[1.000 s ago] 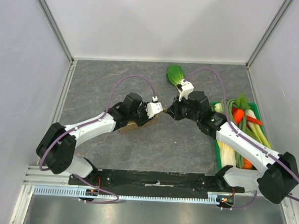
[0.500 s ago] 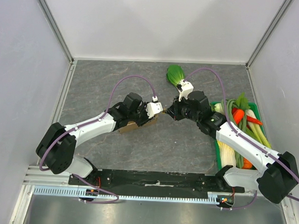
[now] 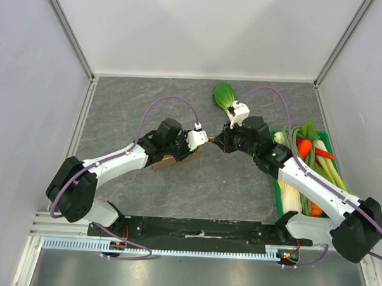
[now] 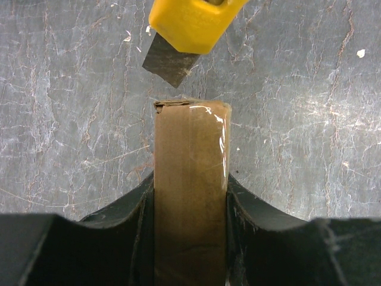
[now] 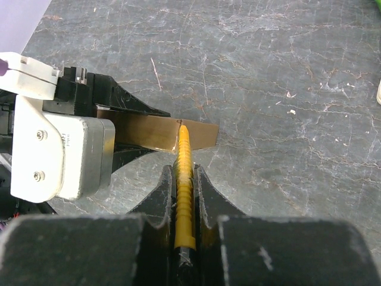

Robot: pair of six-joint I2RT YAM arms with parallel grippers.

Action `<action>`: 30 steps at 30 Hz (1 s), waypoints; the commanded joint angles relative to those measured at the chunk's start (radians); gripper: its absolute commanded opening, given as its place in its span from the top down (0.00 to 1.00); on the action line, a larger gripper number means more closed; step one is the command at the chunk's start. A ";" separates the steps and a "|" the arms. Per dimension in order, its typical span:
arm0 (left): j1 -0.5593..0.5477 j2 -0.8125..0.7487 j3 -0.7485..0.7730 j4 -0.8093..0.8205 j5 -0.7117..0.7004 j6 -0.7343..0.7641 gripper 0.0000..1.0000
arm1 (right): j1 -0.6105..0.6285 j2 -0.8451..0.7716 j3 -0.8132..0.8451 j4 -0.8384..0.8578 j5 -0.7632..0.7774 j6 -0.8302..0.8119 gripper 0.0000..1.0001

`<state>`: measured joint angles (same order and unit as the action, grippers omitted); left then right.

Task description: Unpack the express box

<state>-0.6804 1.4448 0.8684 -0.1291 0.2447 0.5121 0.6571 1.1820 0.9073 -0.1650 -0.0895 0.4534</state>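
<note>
The express box (image 4: 190,179), brown cardboard with glossy tape along it, stands on edge, and my left gripper (image 4: 190,199) is shut on it from both sides. In the top view the express box (image 3: 171,161) lies mid-table under the left gripper (image 3: 189,155). My right gripper (image 5: 184,179) is shut on a yellow utility knife (image 5: 183,161). The knife's tip sits at the top edge of the box (image 5: 149,132). In the left wrist view the knife body (image 4: 190,21) and its dark blade (image 4: 169,59) hang just beyond the box's far end, with a small gap between them.
A green-and-white bok choy (image 3: 223,94) lies behind the right gripper (image 3: 219,143). A green crate (image 3: 279,196) with leeks, carrots and other vegetables stands at the right edge. Grey walls enclose the stone-patterned table (image 3: 240,189).
The right wrist has risen slightly with the knife. The left arm and the box have not moved.
</note>
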 commanded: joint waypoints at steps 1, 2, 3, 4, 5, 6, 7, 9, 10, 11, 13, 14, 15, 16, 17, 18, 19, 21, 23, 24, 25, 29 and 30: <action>0.002 0.020 -0.014 -0.073 0.001 -0.026 0.75 | 0.001 -0.009 0.045 0.048 -0.013 -0.002 1.00; 0.002 0.020 -0.016 -0.072 0.001 -0.024 0.75 | 0.001 -0.007 0.047 0.048 -0.019 -0.001 1.00; 0.002 0.020 -0.014 -0.072 -0.001 -0.026 0.75 | 0.001 -0.004 0.047 0.051 -0.024 -0.001 1.00; 0.002 0.020 -0.014 -0.072 -0.002 -0.024 0.75 | 0.001 -0.004 0.047 0.053 -0.029 0.001 1.00; 0.002 0.020 -0.016 -0.072 -0.002 -0.026 0.75 | 0.003 -0.001 0.047 0.051 -0.029 0.001 1.00; 0.002 0.022 -0.017 -0.072 -0.002 -0.027 0.75 | 0.001 0.004 0.045 0.051 -0.030 0.001 1.00; 0.002 0.020 -0.016 -0.072 -0.002 -0.026 0.75 | 0.001 0.007 0.045 0.051 -0.032 0.001 1.00; 0.002 0.019 -0.017 -0.072 -0.004 -0.026 0.75 | 0.001 0.016 0.044 0.051 -0.036 0.002 1.00; 0.002 0.019 -0.017 -0.072 -0.007 -0.024 0.75 | 0.001 0.019 0.044 0.053 -0.035 0.002 1.00; 0.002 0.020 -0.019 -0.070 -0.005 -0.026 0.75 | 0.001 0.022 0.042 0.053 -0.036 0.002 1.00; 0.002 0.020 -0.020 -0.069 -0.007 -0.026 0.75 | 0.001 0.028 0.041 0.053 -0.039 -0.001 1.00; 0.002 0.020 -0.019 -0.069 -0.007 -0.027 0.75 | 0.001 0.031 0.041 0.053 -0.039 0.001 1.00; 0.002 0.022 -0.020 -0.070 -0.007 -0.026 0.75 | 0.001 0.036 0.041 0.051 -0.038 -0.001 1.00; 0.002 0.022 -0.019 -0.069 -0.008 -0.027 0.75 | 0.001 0.039 0.039 0.048 -0.042 -0.002 1.00; 0.002 0.020 -0.017 -0.069 -0.008 -0.027 0.75 | 0.001 0.041 0.041 0.050 -0.046 -0.005 1.00; 0.002 0.023 -0.017 -0.069 -0.012 -0.029 0.75 | -0.001 0.044 0.041 0.048 -0.053 -0.004 1.00; 0.002 0.022 -0.019 -0.067 -0.013 -0.029 0.75 | 0.001 0.044 0.041 0.048 -0.058 -0.005 1.00; 0.002 0.022 -0.019 -0.060 -0.018 -0.038 0.76 | 0.001 0.051 0.051 0.012 -0.064 -0.009 1.00; 0.008 0.023 -0.019 -0.055 -0.022 -0.052 0.80 | 0.001 0.057 0.067 -0.017 -0.088 -0.024 1.00; 0.010 0.025 -0.019 -0.050 -0.031 -0.056 0.84 | 0.001 0.070 0.073 -0.059 -0.117 -0.027 1.00; 0.013 0.031 -0.017 -0.050 -0.035 -0.067 0.86 | 0.001 0.076 0.088 -0.083 -0.134 -0.038 1.00; 0.030 0.037 -0.019 -0.049 -0.047 -0.080 0.91 | 0.001 0.091 0.097 -0.177 -0.176 -0.059 1.00; 0.033 0.035 -0.019 -0.047 -0.053 -0.083 0.92 | 0.001 0.090 0.096 -0.204 -0.176 -0.067 1.00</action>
<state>-0.6689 1.4464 0.8684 -0.1249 0.2356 0.4847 0.6498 1.2636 0.9779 -0.2234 -0.1661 0.4217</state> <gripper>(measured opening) 0.442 0.123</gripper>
